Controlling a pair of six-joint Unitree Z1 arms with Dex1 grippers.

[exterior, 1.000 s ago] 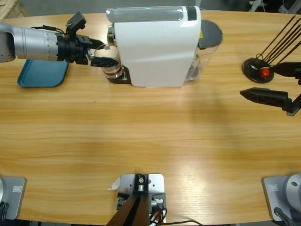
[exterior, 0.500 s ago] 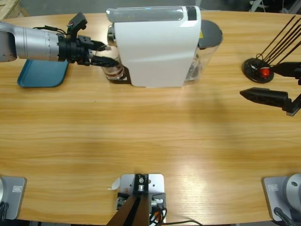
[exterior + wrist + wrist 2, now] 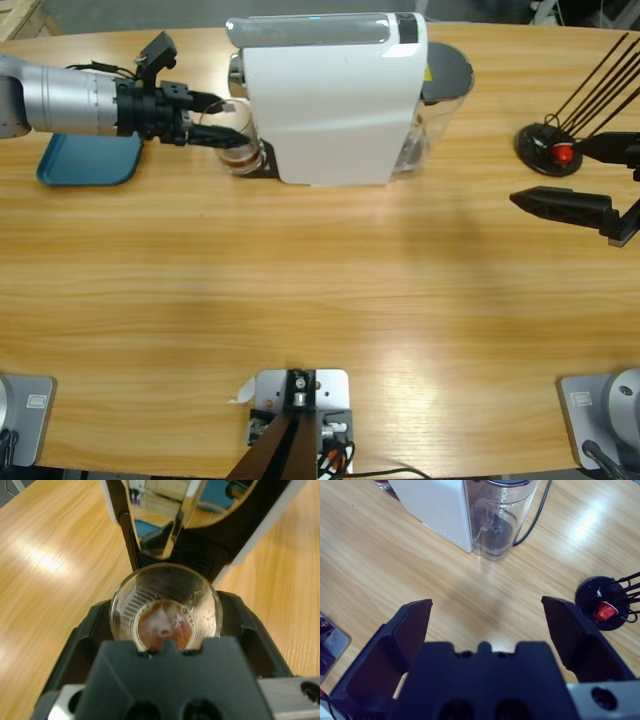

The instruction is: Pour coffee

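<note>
Left gripper [image 3: 166, 630], jaws closed on the clear tumbler [image 3: 165, 611] from both sides; the coffee [image 3: 164, 626], a shallow brown layer, lies in its base. The tumbler stands at the spout end of the white coffee machine [image 3: 335, 98], at 9 o'clock of its body; the blue tray [image 3: 88, 157] lies further out at 9 o'clock. Advisable: keep the tumbler upright and draw it clear of the spout before tilting. Right gripper [image 3: 487, 625], jaws spread wide, empty. No brand or writing is legible.
</note>
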